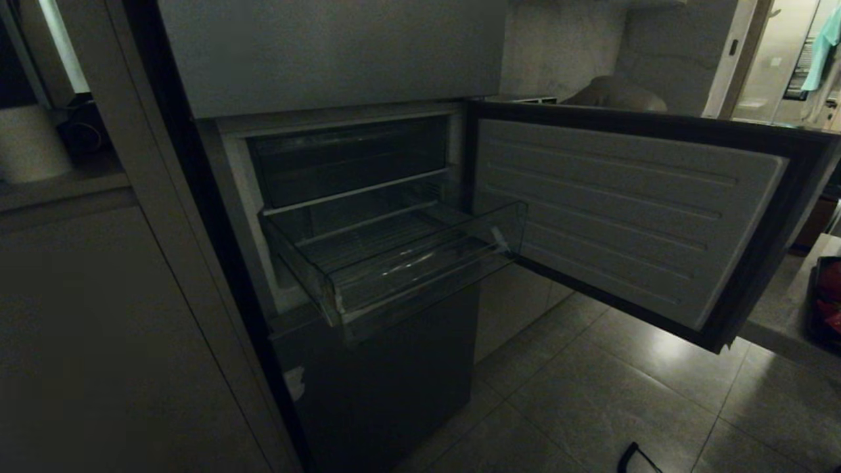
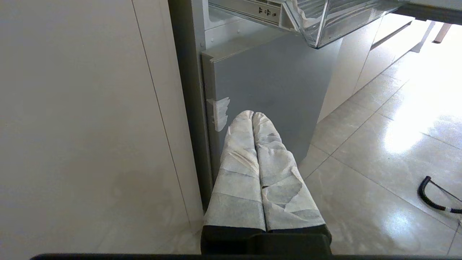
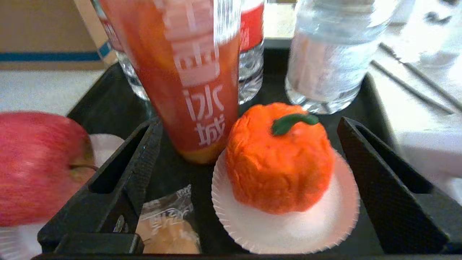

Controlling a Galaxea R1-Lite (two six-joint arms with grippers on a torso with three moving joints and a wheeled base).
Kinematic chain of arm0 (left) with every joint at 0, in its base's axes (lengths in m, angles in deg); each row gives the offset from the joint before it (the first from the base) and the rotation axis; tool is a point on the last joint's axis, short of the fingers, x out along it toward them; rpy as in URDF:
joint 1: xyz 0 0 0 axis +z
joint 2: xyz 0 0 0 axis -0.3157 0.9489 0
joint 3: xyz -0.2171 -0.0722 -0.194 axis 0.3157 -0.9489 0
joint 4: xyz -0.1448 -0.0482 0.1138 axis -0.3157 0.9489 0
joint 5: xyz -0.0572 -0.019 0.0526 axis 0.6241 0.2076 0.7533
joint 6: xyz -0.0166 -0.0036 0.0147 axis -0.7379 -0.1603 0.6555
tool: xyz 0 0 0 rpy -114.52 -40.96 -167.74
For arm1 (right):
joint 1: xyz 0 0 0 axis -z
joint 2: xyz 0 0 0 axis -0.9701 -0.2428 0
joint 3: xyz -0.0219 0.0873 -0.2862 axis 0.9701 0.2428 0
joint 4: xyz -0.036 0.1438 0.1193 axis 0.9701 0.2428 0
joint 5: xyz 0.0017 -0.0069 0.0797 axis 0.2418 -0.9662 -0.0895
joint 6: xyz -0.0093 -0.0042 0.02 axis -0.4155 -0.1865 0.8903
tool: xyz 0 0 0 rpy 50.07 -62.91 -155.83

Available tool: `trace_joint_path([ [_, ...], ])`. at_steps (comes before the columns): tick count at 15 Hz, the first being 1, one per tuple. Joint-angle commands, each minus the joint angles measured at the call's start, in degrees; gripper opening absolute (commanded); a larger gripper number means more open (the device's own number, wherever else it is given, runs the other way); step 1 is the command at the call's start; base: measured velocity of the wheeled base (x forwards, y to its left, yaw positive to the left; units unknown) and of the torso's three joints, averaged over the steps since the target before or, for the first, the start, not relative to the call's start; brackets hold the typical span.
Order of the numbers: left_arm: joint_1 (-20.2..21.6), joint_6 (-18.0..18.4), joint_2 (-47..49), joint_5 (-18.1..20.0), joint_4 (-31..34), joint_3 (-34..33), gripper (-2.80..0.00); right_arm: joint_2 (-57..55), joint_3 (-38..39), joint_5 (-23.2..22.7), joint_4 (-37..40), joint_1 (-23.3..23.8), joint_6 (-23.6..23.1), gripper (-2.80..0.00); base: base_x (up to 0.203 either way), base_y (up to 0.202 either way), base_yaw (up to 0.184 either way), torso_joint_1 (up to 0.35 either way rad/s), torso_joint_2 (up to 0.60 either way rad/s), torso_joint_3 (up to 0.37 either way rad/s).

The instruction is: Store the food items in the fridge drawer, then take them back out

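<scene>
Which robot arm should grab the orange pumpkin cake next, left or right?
Right, probably. The right gripper hangs open over the black tray, its fingers either side of the orange pumpkin cake. The left gripper is shut, down by the fridge, away from the food.

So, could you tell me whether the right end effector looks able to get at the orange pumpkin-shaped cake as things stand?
Probably yes: the right end effector stands open with the cake between its fingers, nothing covering it, though the red drink cup crowds one side.
</scene>
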Motion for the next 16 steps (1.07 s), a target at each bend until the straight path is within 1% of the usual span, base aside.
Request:
trace_joint_path([
  [1, 0.0, 0.0, 0.1, 0.0, 0.0, 0.0, -2.80, -2.2, -1.4, -0.2, -0.6, 0.0, -0.2, 0.00, 0.000, 0.000, 0.000, 0.000, 0.00, 0.000],
  [8, 0.0, 0.0, 0.1, 0.0, 0.0, 0.0, -2.80, -3.4, -1.6, -0.1, -0.6, 0.2, -0.2, 0.00, 0.000, 0.000, 0.000, 0.000, 0.00, 0.000],
  [11, 0.0, 0.0, 0.1, 0.0, 0.0, 0.0, -2.80, -5.3, -3.3, 0.0, -0.6, 0.3, -0.2, 0.00, 0.000, 0.000, 0.000, 0.000, 0.00, 0.000],
  [16, 0.0, 0.0, 0.1, 0.0, 0.0, 0.0, -2.80, -6.3, -4.0, 0.1, -0.5, 0.5, -0.3, 0.00, 0.000, 0.000, 0.000, 0.000, 0.00, 0.000],
])
